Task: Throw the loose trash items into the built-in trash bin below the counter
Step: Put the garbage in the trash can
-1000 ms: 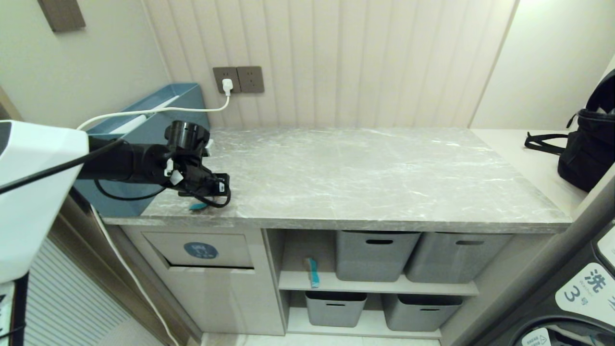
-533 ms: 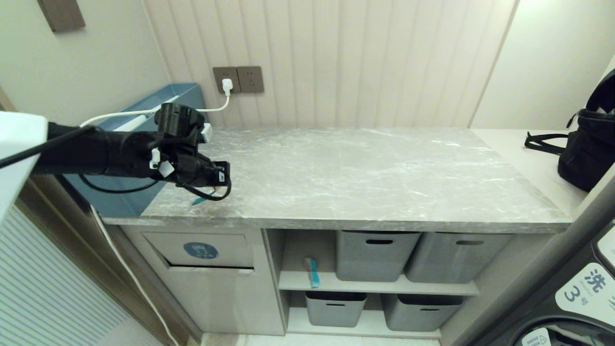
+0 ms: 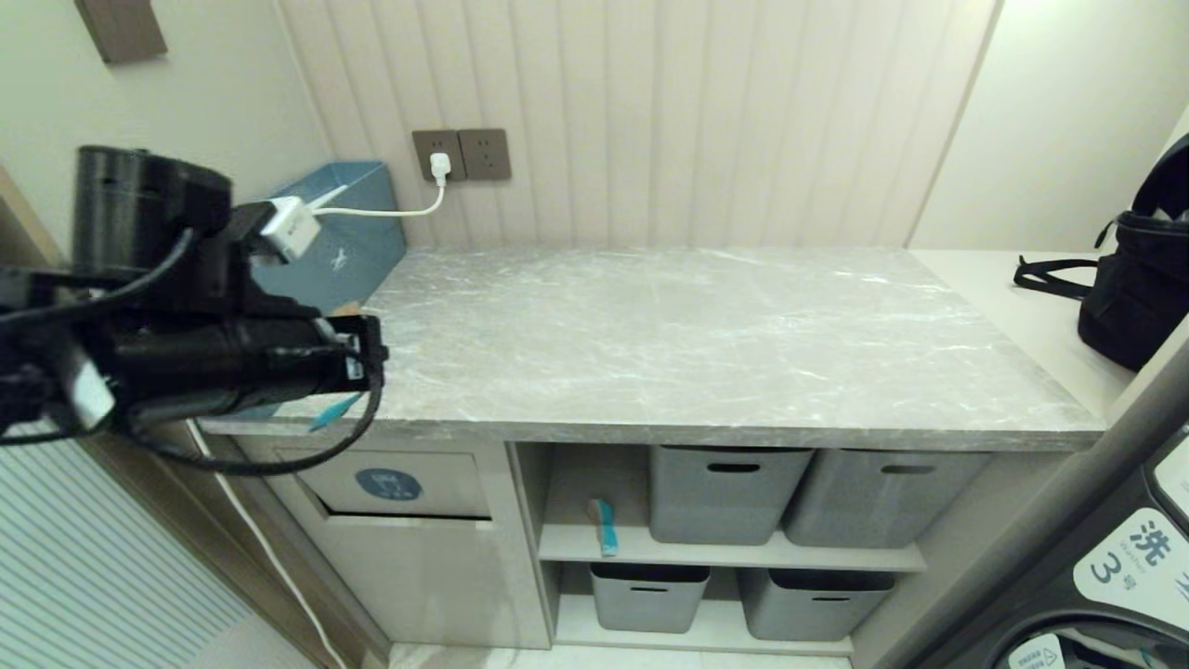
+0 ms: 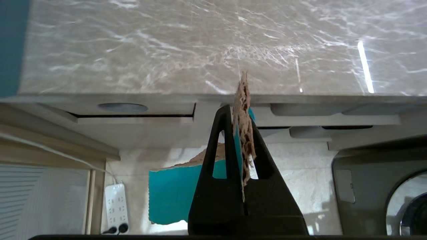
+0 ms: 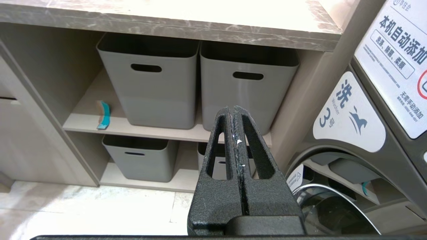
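My left gripper [image 3: 320, 416] hangs at the front left edge of the grey marble counter [image 3: 706, 334], just above the built-in trash bin [image 3: 390, 483]. It is shut on a thin strip of trash [image 3: 336, 410], teal on one side and torn tan on the other. In the left wrist view the strip [image 4: 243, 93] juts past the left gripper [image 4: 238, 111], with the bin's flap and oval icon [image 4: 122, 107] below the counter [image 4: 213, 50]. A second teal strip [image 3: 604, 525] stands on the upper shelf [image 5: 104, 115]. My right gripper [image 5: 232, 108] is shut and empty, low in front of the shelves.
A large teal box [image 3: 348, 237] and a white charger cable sit at the counter's back left. Grey baskets [image 3: 725, 492] fill the shelves. A black bag [image 3: 1138, 288] lies at right, a washing machine [image 3: 1115, 557] below it. A power strip [image 4: 115, 203] lies on the floor.
My left arm has drawn back off the counter toward its front left edge, carrying the strip with it. The gripper has stayed shut. The right arm has not moved.
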